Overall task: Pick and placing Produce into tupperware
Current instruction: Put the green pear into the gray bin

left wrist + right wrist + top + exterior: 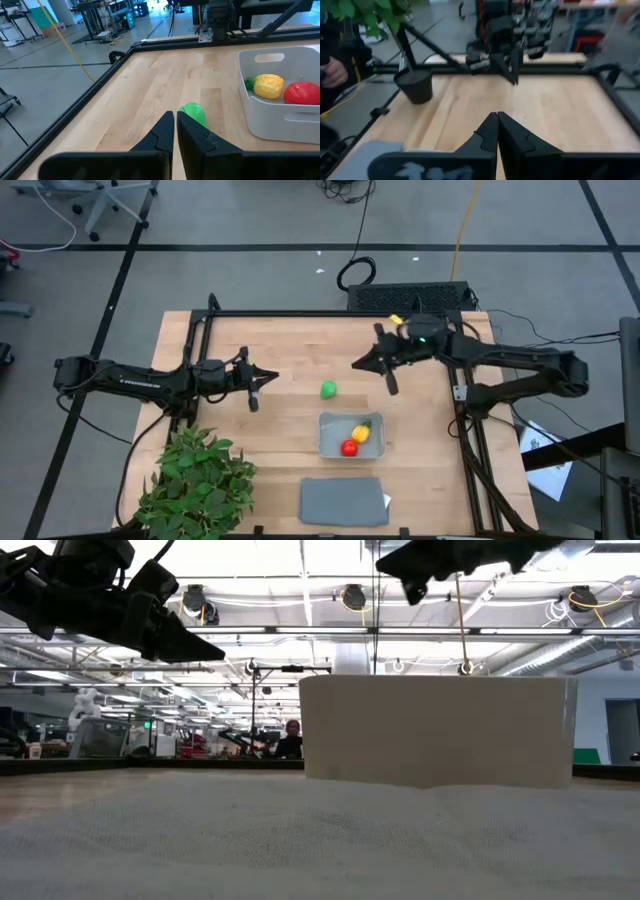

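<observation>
The left gripper (pixel 175 131), fingers pressed together and empty, fills the left wrist view's foreground, with the green produce (pixel 193 113) on the table (pixel 150 95) just beyond. The high view shows the lid (pixel 343 501) beside the tupperware (pixel 331 442) holding red (pixel 349 447) and yellow produce (pixel 361 433). The right gripper (pixel 497 131) is closed, empty.

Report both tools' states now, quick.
Left tool: shut, holding nothing, above the bare table.
Right tool: shut, holding nothing, above the table.
</observation>
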